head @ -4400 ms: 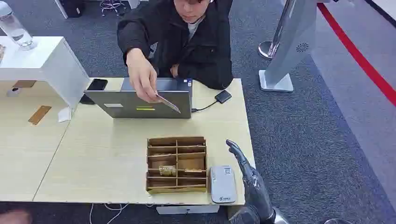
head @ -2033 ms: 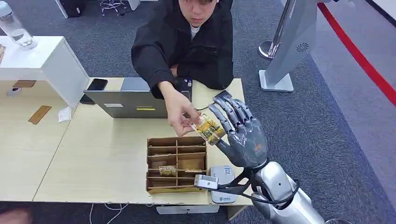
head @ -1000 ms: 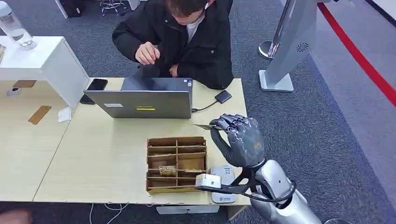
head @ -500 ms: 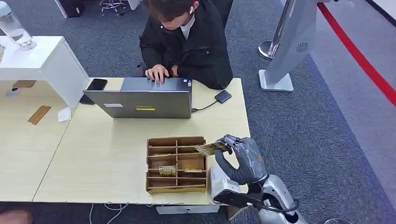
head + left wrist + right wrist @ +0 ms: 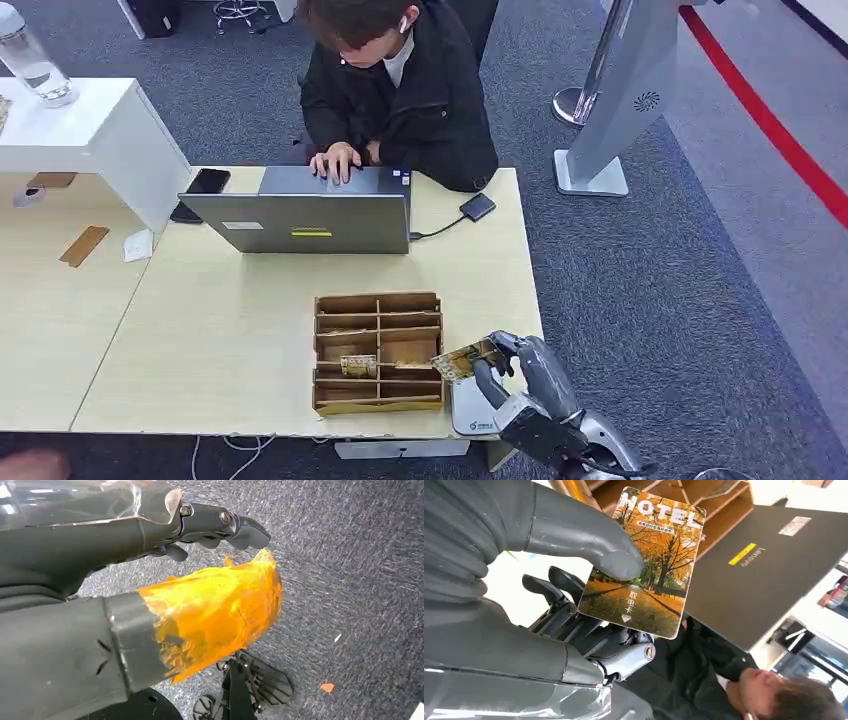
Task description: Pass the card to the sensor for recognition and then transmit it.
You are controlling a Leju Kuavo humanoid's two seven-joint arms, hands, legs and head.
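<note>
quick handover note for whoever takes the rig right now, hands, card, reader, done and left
Right hand: pinches the card, thumb on its printed face, just above the white card reader at the table's near edge.
Left hand: hangs over the carpet, holding nothing.
Done: card is in hand, at the reader.
Left: touch it to the reader, then pass it on, likely to the person typing at the laptop.

1. The right hand (image 5: 525,372) is dark grey, with a silver arm behind it.
2. Up close, the right hand (image 5: 524,595) has a thick, smooth grey thumb and darker fingers with small round screws.
3. A grey ribbed cover sits at its wrist.
4. A clear shiny plastic piece lies along that hand.
5. The left hand (image 5: 150,565) has dark fingers, small screws, and crinkly orange tape on its thumb.
</note>
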